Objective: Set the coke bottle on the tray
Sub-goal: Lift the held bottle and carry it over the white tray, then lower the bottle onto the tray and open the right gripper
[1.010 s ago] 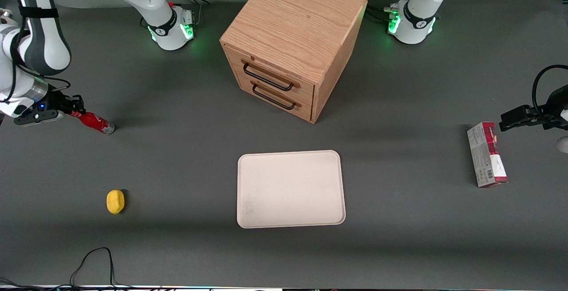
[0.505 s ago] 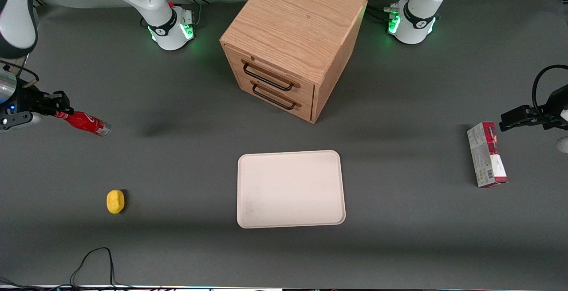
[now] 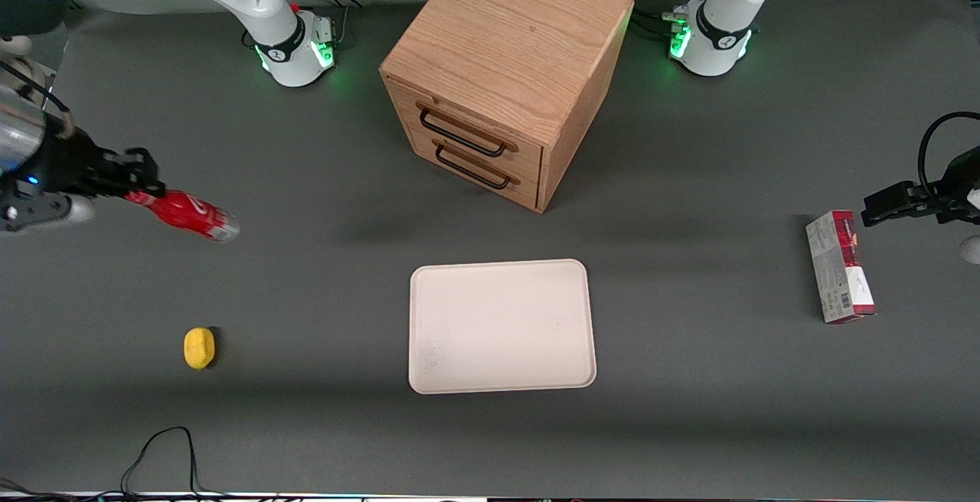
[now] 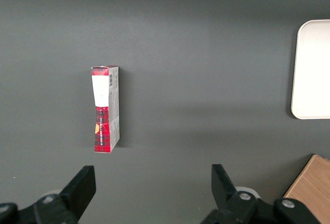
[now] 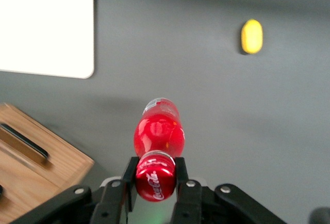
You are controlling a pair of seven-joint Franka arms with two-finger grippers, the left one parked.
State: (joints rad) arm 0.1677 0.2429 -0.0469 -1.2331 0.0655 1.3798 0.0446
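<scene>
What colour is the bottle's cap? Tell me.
Red with white lettering, on the coke bottle held in the gripper; right wrist view.

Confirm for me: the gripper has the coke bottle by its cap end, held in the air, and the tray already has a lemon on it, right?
Not quite. The gripper does hold the coke bottle by its cap end, off the table, but the tray has nothing on it. The front view shows the lemon on the table, toward the working arm's end.
</scene>
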